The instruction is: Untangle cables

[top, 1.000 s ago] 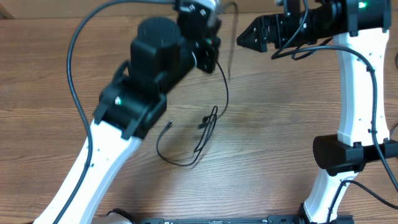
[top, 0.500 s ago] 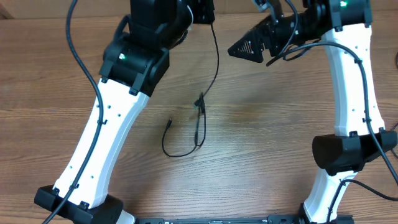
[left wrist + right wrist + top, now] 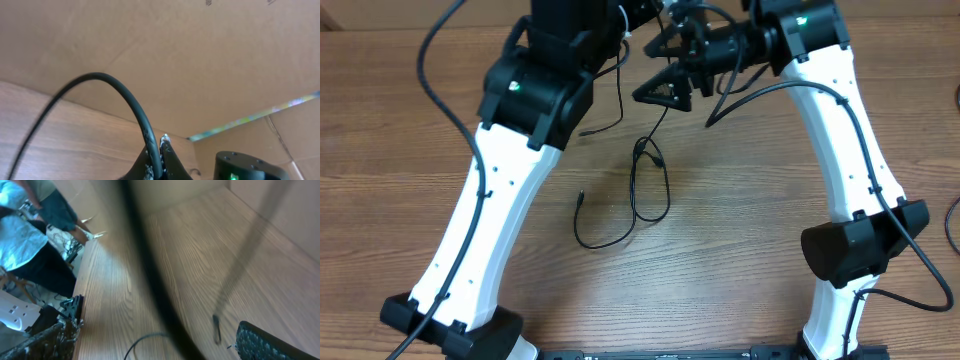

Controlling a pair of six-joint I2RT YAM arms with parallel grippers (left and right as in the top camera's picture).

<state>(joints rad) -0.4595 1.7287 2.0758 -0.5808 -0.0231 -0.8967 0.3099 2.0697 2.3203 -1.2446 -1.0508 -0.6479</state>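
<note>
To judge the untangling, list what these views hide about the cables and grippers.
Left wrist: the left gripper is cut by the bottom edge; the loops are out of view.
Overhead: that gripper is hidden by its own arm and the top edge; the cables cross near a plug too thinly to read.
Right wrist: motion blur; whether the right gripper touches the cables cannot be told.

The cables [image 3: 642, 150] run from the far centre, where both arms meet, down to the wooden bench [image 3: 750, 220]. There they form one narrow loop and a curved tail that ends in a plug to the left, and a second plug end lies just beside the left arm [image 3: 525, 100]. The right tool [image 3: 658, 70] points left with its jaws apart, just beside the strand rising from the loop.
</note>
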